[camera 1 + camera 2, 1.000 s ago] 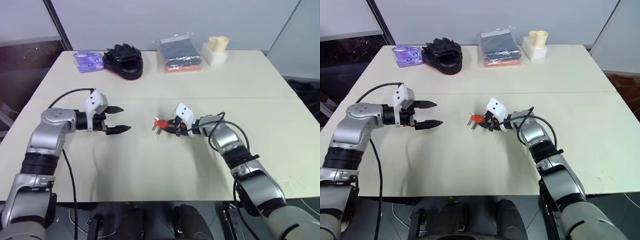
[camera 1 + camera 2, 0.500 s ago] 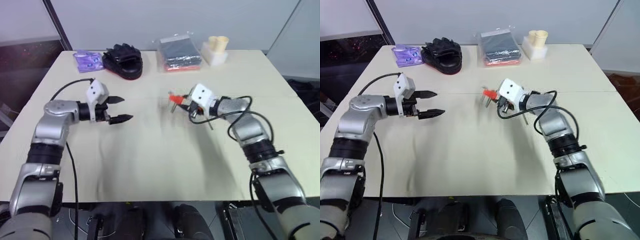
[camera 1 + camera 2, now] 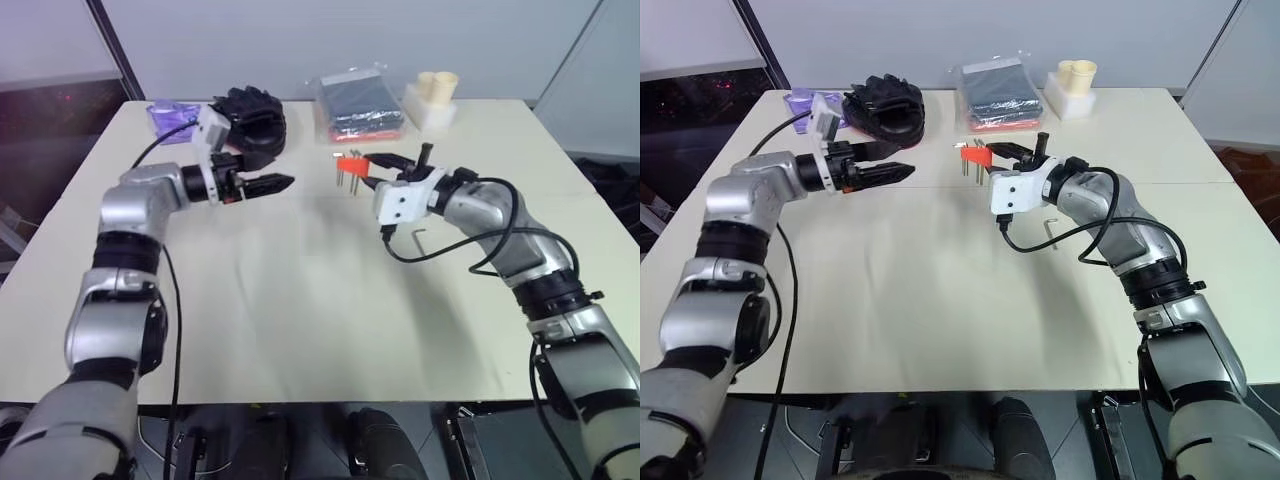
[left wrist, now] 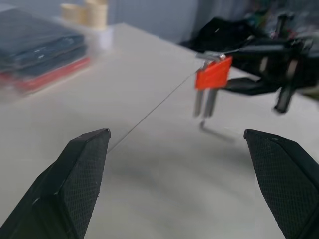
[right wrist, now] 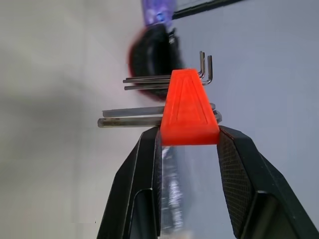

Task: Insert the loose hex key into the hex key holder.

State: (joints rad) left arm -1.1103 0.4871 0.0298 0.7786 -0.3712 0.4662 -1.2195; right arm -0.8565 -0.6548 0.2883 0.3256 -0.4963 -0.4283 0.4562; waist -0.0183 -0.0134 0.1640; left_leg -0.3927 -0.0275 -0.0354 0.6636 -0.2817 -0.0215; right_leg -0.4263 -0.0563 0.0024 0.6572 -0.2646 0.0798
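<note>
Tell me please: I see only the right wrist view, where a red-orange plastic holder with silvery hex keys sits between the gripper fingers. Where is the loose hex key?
Observer: The loose dark grey L-shaped metal hex key lies on the beige table, a little nearer to the robot than the right gripper. Nothing holds it.
Operator: Does the left gripper carry anything?
Observer: No. The left gripper is open and empty.
Operator: Where does it stand against the holder?
Observer: It points at the red-orange plastic hex key holder from the robot's left side, apart from it and not touching.
</note>
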